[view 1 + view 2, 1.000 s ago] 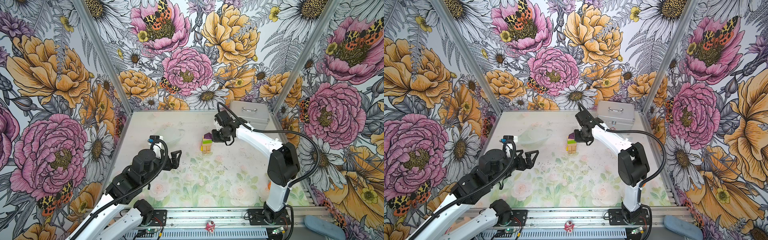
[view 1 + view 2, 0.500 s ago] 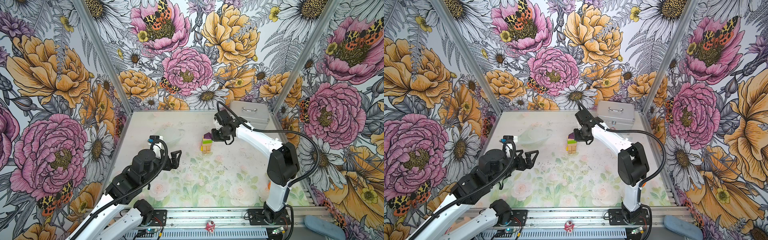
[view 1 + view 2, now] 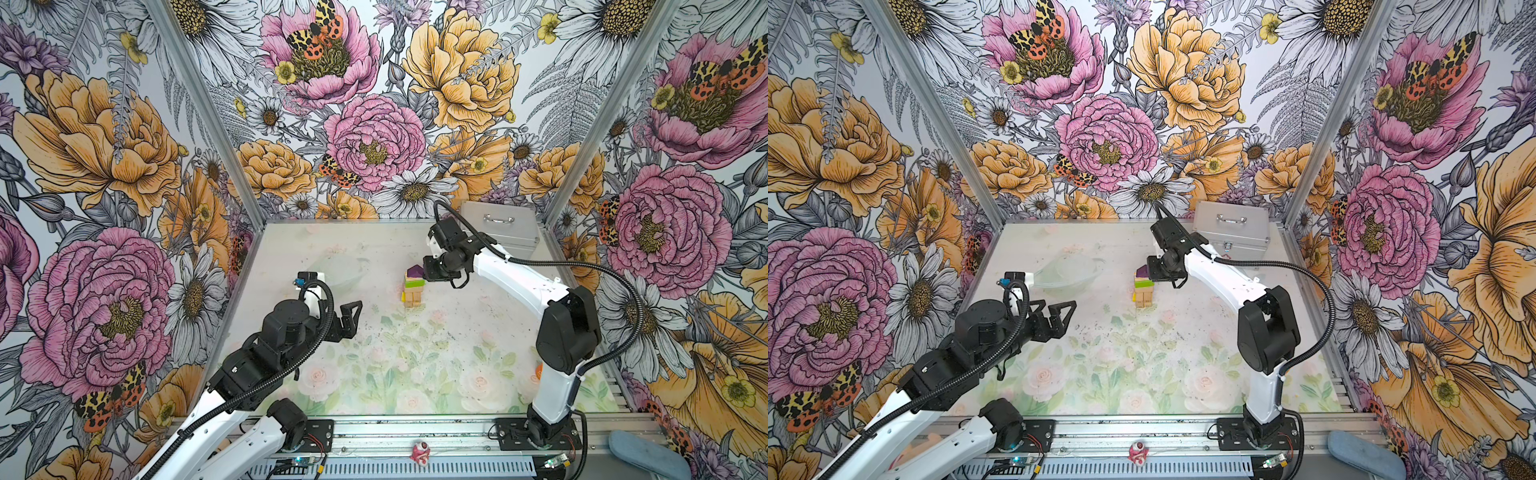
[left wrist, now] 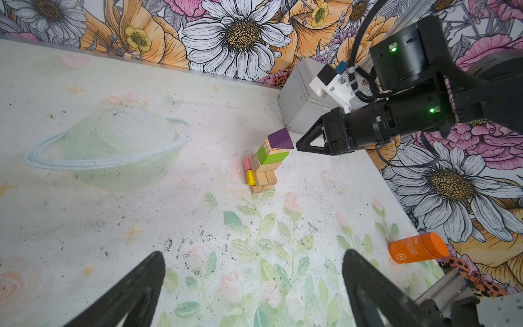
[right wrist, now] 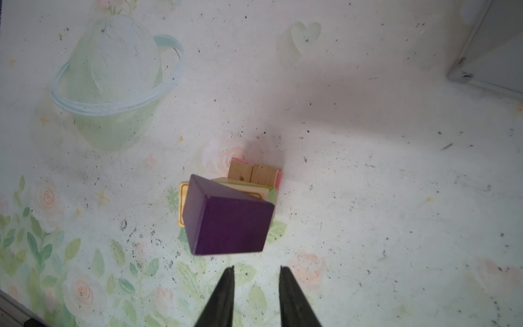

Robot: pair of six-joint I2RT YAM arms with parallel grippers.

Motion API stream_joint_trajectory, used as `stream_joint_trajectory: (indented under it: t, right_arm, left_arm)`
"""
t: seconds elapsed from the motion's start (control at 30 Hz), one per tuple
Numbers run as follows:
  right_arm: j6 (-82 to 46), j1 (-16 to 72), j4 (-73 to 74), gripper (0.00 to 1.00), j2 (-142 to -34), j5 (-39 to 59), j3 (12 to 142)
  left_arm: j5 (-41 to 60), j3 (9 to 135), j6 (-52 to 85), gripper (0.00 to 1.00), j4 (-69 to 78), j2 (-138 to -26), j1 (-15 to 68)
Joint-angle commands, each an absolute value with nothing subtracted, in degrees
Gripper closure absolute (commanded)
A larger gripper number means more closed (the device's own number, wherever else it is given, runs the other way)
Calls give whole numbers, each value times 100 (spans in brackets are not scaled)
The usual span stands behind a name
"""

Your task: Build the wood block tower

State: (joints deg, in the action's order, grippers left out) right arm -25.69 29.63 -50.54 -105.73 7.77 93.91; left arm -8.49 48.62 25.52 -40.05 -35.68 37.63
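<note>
Two right fingers [image 5: 223, 297] parted, purple block [image 5: 229, 223] released

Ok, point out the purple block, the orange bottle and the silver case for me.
purple block [image 5: 229, 223]: right wrist view, on its broad dark face.
orange bottle [image 4: 407, 250]: left wrist view, on its labelled body.
silver case [image 3: 1233, 232]: a top view, on its lid below the handle.

Only one thing has changed: your right gripper [image 5: 256, 269] has let its jaws part a little. In the right wrist view its fingertips [image 5: 227, 283] now stand just short of the purple block [image 5: 229, 223], nothing between them, so that block sits free atop the tower [image 3: 413, 291]. In both top views the shift is too small to see
</note>
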Motion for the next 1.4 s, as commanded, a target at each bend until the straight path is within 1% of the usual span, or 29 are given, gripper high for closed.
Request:
stream_joint_trajectory:
  t: [0.0, 0.17, 0.57, 0.97, 1.37]
  right_arm:
    - [-2441, 2891, -5174, 70, -10047, 544, 9365]
    - [-2413, 2734, -5200, 69, -9811, 281, 9215]
    - [-2472, 2687, -5152, 71, -10169, 490, 9170]
    - [-2471, 3002, -5063, 71, -10439, 675, 9041]
    - [-2405, 3025, -5027, 71, -10757, 699, 9261]
  left_arm:
    - [-878, 4860, 2558, 1, -4017, -3544, 3722]
    - [-886, 4843, 2557, 1, -4019, -3507, 3724]
    - [-877, 4764, 2730, 1, -4069, -3251, 3718]
    - [-931, 4843, 2620, 1, -4008, -3603, 3720]
    - [-966, 4864, 2564, 1, -3973, -3710, 3718]
